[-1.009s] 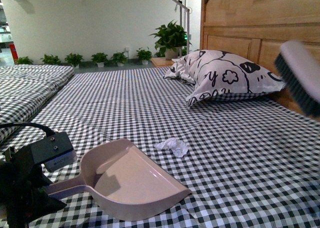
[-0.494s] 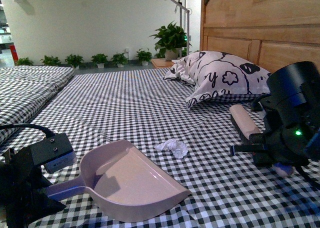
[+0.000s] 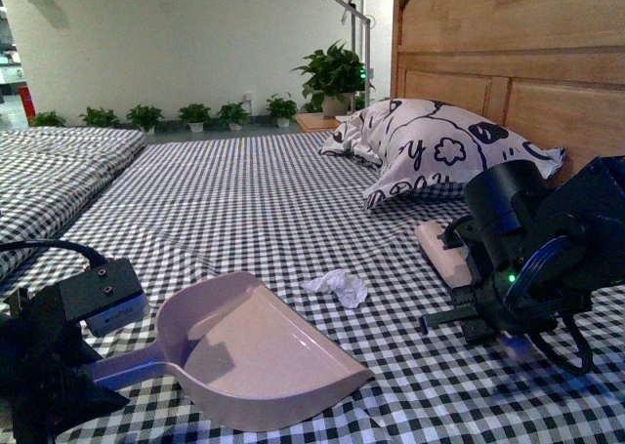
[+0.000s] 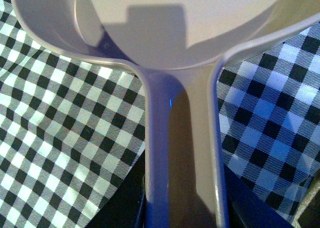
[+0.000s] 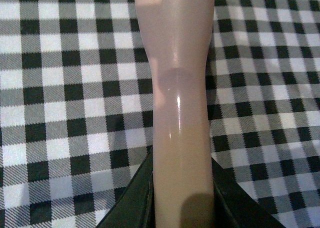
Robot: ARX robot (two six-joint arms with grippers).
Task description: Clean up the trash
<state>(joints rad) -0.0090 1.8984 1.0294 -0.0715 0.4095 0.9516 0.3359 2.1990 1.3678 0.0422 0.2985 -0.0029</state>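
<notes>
Standing at the foot of the bed here, so everything below is placed relative to the pink dustpan (image 3: 259,351), which sits on the checked bedsheet (image 3: 293,190) closest to me.

The left gripper (image 3: 73,366) is right at the dustpan's handle end, clamped around the handle. In the left wrist view the handle (image 4: 182,153) runs straight out between the dark jaws, with the pan's bowl opening up beyond it over the gingham. So that one is closed and carrying the dustpan, mouth facing away toward the middle of the bed.

Just past the dustpan's far lip, slightly to the right of it and not touching, lies the trash (image 3: 337,286): a little crumpled wad of white tissue, flat on the sheet, much smaller than the pan.

Further right of the dustpan, about level with the tissue but well apart from it, is the right gripper (image 3: 479,293) with its bulky black arm and a small green light on it. It has a brush (image 3: 441,252) pinched in it; the pale brush head pokes out on the side toward the pillow, low over the sheet. The right wrist view shows the beige brush handle (image 5: 177,112) running up between the jaws, so that one is closed on the brush.

Beyond all that, farther back from the dustpan and to the right, a white pillow (image 3: 439,151) with black doodles leans by the wooden headboard (image 3: 488,44). Way behind, along the wall, a row of potted plants (image 3: 195,114) and a white lamp (image 3: 337,5).
</notes>
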